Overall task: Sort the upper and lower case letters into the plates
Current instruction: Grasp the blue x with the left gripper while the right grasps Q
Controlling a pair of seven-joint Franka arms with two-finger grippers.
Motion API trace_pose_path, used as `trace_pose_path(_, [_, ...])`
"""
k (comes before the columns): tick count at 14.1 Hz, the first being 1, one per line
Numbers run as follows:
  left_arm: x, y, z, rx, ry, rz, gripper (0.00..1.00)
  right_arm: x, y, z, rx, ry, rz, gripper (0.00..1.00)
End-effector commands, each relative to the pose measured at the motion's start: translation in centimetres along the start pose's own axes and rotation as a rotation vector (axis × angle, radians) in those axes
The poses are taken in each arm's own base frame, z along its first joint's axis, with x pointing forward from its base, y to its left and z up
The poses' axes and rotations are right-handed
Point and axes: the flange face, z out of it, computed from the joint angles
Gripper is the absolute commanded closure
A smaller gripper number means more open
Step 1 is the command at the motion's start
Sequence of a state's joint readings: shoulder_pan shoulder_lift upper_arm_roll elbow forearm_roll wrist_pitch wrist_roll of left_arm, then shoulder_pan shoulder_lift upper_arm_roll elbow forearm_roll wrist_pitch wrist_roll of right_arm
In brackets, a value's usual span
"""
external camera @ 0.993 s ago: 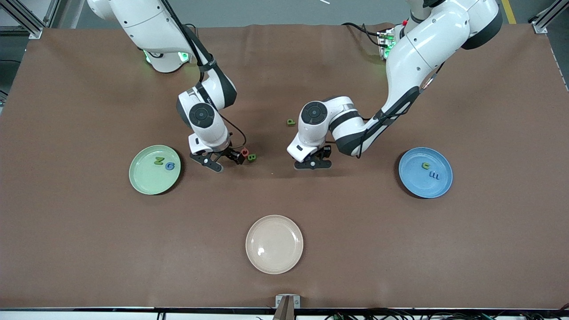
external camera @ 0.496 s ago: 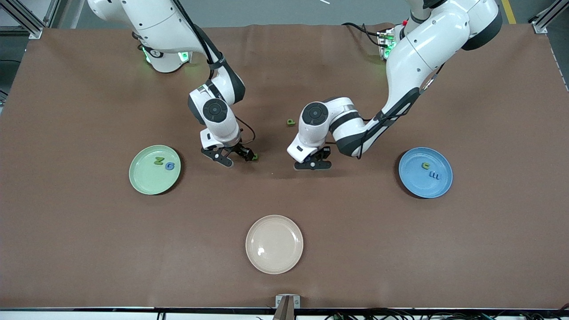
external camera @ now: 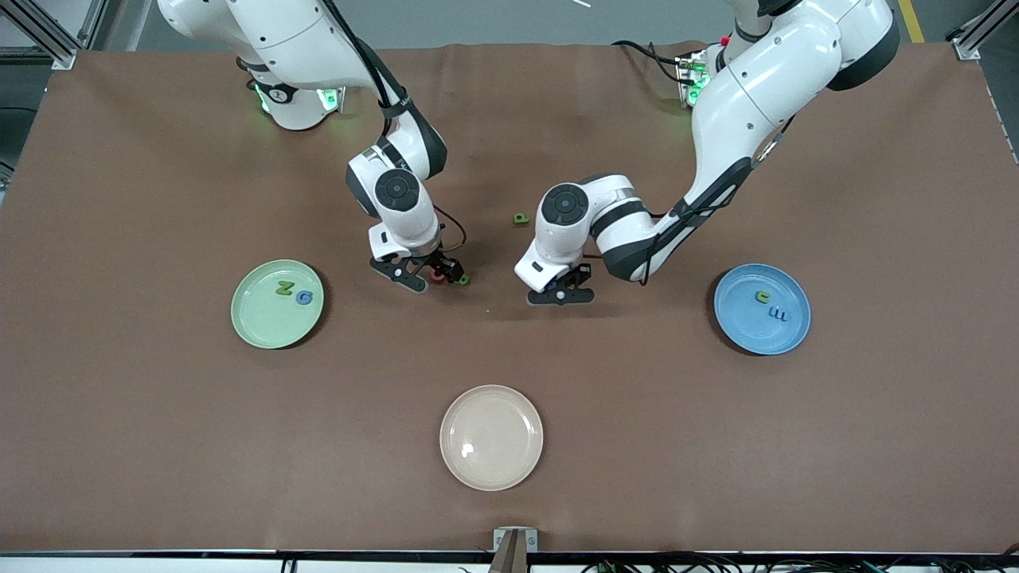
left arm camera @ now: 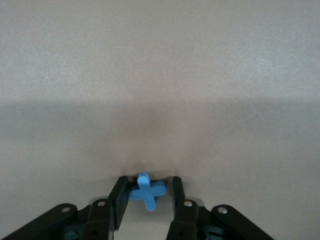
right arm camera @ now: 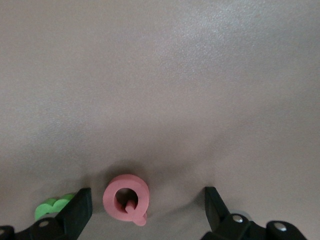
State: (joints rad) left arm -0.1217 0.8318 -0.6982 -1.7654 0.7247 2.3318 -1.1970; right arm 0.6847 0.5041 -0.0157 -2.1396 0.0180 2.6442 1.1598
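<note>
Both grippers low at mid-frame, plates out to the sides.

The right gripper (right arm camera: 145, 212) is spread wide around a pink Q (right arm camera: 126, 198), a green letter (right arm camera: 50, 208) beside one finger. The left gripper (left arm camera: 148, 197) is closing around a blue letter (left arm camera: 146, 190). In the front view, the pale green plate (external camera: 253, 322) sits mid-left and the blue plate (external camera: 744, 328) mid-right, each holding two letters.

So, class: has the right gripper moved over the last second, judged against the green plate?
Yes. The right gripper has shifted away from the pale green plate, toward the table's middle, and now straddles the pink letter Q.
</note>
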Motion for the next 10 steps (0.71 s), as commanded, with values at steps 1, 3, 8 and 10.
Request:
trace_pose_path(1, [0.3,0.0,0.6,-0.014,-0.012,-0.007,0.56,-0.4,-0.1,0.4,-0.005,0.012,0.003,0.11])
trace_pose_path(3, [0.3,-0.1,0.7,-0.014,-0.016,-0.004,0.6,-0.4,-0.1,0.4,-0.005,0.012,0.001,0.29])
trace_pose_path(8, [0.4,-0.1,0.5,-0.014,-0.011,-0.005,0.79,0.3,0.1,0.3,-0.007,0.011,0.003,0.87])
trace_pose_path(10, [0.8,-0.5,0.1,-0.015,-0.004,-0.014,0.83,1.3,0.5,-0.2,-0.006,0.016,0.007,1.0])
